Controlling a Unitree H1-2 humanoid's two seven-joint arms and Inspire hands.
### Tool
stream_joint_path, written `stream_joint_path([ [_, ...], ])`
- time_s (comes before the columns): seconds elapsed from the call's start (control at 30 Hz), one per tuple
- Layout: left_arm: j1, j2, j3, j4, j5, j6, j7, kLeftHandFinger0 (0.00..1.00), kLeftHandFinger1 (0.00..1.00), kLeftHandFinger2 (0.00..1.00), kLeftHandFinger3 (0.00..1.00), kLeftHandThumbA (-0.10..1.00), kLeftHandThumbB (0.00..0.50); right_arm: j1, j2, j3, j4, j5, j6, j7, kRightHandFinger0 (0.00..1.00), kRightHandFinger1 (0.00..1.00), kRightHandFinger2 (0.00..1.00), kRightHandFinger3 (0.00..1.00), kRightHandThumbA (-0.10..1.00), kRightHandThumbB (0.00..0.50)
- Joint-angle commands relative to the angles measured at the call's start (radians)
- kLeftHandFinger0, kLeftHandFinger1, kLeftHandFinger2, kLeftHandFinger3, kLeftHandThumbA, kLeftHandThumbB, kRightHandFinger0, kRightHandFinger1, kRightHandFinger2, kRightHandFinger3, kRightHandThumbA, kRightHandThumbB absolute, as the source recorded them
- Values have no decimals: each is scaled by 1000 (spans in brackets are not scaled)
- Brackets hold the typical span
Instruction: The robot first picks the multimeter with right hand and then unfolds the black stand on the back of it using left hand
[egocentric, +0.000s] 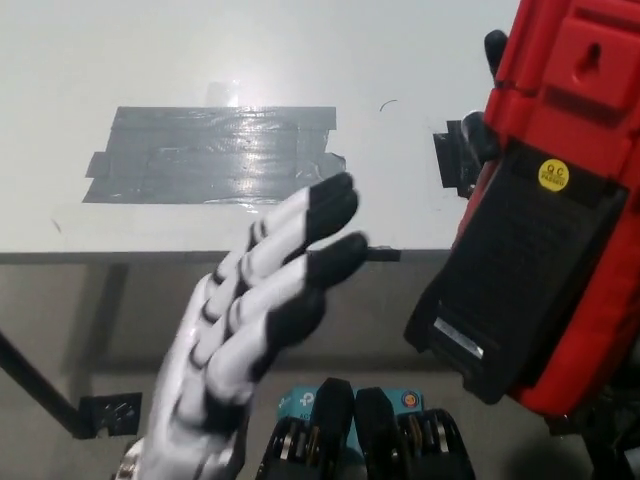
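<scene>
Red plastic multimeter (570, 130), back up, raised at right above white counter (200, 50); black right hand (478, 140) grips it. Black stand (515, 285) swung out. White left hand (255, 320), open and empty, lies leftward.

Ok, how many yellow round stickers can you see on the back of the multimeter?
1. The yellow sticker sits on the upper end of the black stand. Others may be hidden outside the frame.

A single head-mounted camera looks steeply down over the near edge of a white table (200, 60), close above the raised multimeter (560, 200) and white left hand (250, 320).
</scene>
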Motion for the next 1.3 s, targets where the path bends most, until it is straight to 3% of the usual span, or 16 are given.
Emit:
stream_joint_path([
  [0.0,14,24,45,-97,2,66,-36,1000,1000,1000,1000,969,396,-49,1,-7,-34,33,-60,-21,0,137,652,153,-100,139],
  [0.13,38,37,85,-161,-2,150,-60,1000,1000,1000,1000,910,349,-52,-7,-11,-30,42,-67,-19,0,193,717,157,-100,142],
  [0.17,30,14,78,-130,22,106,-45,1000,1000,1000,1000,945,237,-53,-6,-11,-31,48,-72,-25,0,197,717,149,-100,149],
  [0.27,-9,-83,-12,7,10,-10,7,1000,1000,1000,1000,1000,122,-57,-5,-5,-32,51,-77,-31,0,243,757,167,-100,145],
  [0.33,-46,-44,-57,47,81,-34,66,1000,1000,1000,1000,1000,306,-61,-1,-4,-24,36,-76,-13,0,290,814,176,-100,130],
  [0.4,-29,-2,-35,31,172,-34,18,1000,1000,1000,1000,1000,371,-66,10,-1,-17,43,-85,12,0,361,872,208,-100,109],
  [0.53,-17,27,-148,135,217,-34,211,1000,1000,1000,1000,1000,416,-74,16,7,-21,8,-85,0,0,387,839,193,-100,128],
  [0.63,8,27,-127,121,253,-34,152,1000,1000,1000,1000,1000,498,-72,24,11,-28,-11,-86,-21,0,365,806,211,-100,140],
  [0.73,19,27,-124,107,273,-34,121,1000,1000,1000,1000,1000,471,-72,39,18,-40,-23,-85,-55,0,232,684,251,-100,138],
  [0.87,30,45,-171,137,222,-34,183,1000,976,933,1000,1000,493,-74,49,19,-42,6,-96,-97,0,374,895,306,-100,126],
  [0.93,69,26,-205,141,31,7,144,993,679,781,1000,1000,425,-75,47,18,-42,3,-94,-96,0,413,881,538,-100,117],
  [0.97,80,22,-203,147,87,-16,186,786,506,783,1000,1000,298,-75,47,18,-44,2,-93,-99,0,425,882,626,-100,113],
  [1.07,71,23,-195,130,112,-34,181,825,142,435,1000,1000,416,-80,55,17,-45,2,-102,-110,0,436,882,729,-100,105],
  [1.13,72,25,-195,126,113,-34,183,713,79,465,1000,984,424,-82,59,17,-48,-8,-104,-122,0,443,886,842,-100,104],
  [1.23,81,20,-201,134,118,-34,215,788,577,1000,1000,992,481,-84,58,16,-48,0,-109,-137,0,447,899,881,-100,93],
  [1.27,79,23,-204,135,97,-34,212,738,487,1000,1000,962,398,-83,53,15,-44,2,-110,-130,0,448,901,895,-100,97],
])
